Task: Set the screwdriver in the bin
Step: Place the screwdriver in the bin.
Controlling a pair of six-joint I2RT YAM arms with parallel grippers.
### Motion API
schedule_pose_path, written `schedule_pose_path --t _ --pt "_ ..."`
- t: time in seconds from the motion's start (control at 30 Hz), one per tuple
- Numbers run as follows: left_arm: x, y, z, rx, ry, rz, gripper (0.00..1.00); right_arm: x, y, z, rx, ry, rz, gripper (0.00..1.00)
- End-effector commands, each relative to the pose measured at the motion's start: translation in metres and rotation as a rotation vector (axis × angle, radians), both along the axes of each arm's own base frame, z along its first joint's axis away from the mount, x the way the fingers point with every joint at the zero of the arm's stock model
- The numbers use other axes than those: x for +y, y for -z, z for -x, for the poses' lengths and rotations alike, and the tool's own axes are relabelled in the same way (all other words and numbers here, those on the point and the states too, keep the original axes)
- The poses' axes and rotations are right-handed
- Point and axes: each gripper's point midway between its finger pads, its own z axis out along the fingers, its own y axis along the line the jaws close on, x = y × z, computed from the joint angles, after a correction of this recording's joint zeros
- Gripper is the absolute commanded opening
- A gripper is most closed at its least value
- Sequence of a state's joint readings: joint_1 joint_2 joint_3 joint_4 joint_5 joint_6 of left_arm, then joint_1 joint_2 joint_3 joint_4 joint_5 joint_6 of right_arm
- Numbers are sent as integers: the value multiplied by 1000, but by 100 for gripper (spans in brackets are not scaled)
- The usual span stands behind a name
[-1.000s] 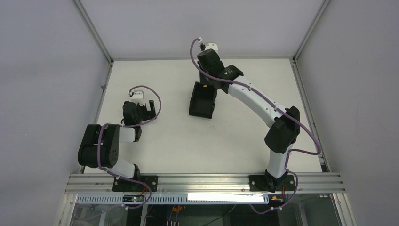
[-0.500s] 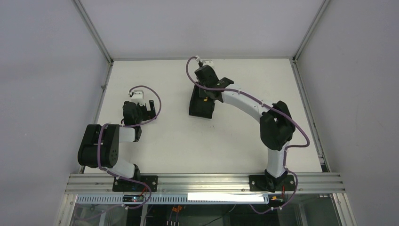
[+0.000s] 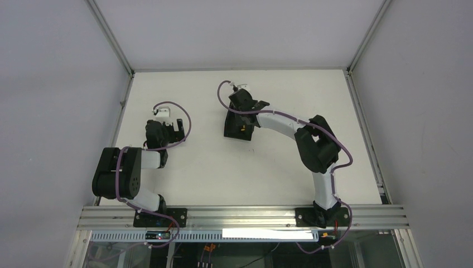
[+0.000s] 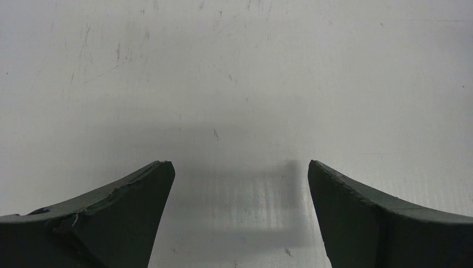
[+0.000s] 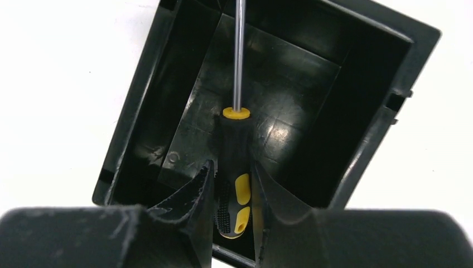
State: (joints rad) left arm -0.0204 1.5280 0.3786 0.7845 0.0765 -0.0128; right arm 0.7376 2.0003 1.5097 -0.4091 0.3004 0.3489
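Since one second ago the right arm [image 3: 279,120] has folded its elbow toward 9 o'clock, and the right tool [image 3: 243,124] has come from the 12 o'clock edge of the bin [image 3: 231,131] to a place over its inside. On the left nothing has changed.

At the 9 o'clock side of the tabletop [image 3: 195,167] the left arm [image 3: 120,173] is bent close to its base. The left tool [image 4: 240,167] is open: its two dark fingers [image 4: 134,195] stand well apart over the bare white surface, with only a soft shadow between them.

Near the middle, a little toward 12 o'clock, the black bin stands on the tabletop.

In the right wrist view the right tool [image 5: 231,176] is closed on the screwdriver [image 5: 234,139], with one finger on each side of the black and yellow handle. The handle hangs above the shiny floor of the bin [image 5: 139,95], and the thin shaft points toward 12 o'clock and leaves the picture at the top edge. I cannot tell if the screwdriver touches the bin.
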Motion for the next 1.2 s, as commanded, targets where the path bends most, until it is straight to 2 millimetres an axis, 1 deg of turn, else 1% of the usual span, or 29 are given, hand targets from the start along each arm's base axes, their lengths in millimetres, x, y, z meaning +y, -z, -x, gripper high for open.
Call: schedule_pose_path --t 0.0,0.03,0.07,0.13,0.2,0.27,0.33,0.53,0.67,0.9,1.17 --pt "0 -14 -4 -47 -12 0 99 14 3 -7 -20 -20 -39 20" --pt "0 -14 -4 -48 -13 0 99 14 6 -6 -13 -24 -36 24" --pt "0 -14 -4 -48 -12 0 99 16 8 -5 -6 -28 -37 30" --pt "0 -14 -4 -47 -11 0 99 17 8 -4 1 -30 -41 39" --pt "0 -14 -4 -48 -12 0 99 17 5 -4 1 -30 -41 46" --pt "0 -14 -4 -47 -12 0 99 17 -2 -5 -10 -31 -44 53" --pt "0 -14 -4 -47 -11 0 99 17 -8 -6 -22 -32 -45 54" --pt "0 -14 -4 -48 -13 -1 99 14 -42 -7 -70 -29 -67 55" --pt "0 -14 -4 -48 -12 0 99 12 -70 -8 -115 -25 -68 54" --pt "0 -14 -4 -47 -12 0 99 6 -111 -10 -175 -28 -67 54" --pt "0 -14 -4 -47 -11 0 99 5 -167 -15 -263 -46 -84 56"
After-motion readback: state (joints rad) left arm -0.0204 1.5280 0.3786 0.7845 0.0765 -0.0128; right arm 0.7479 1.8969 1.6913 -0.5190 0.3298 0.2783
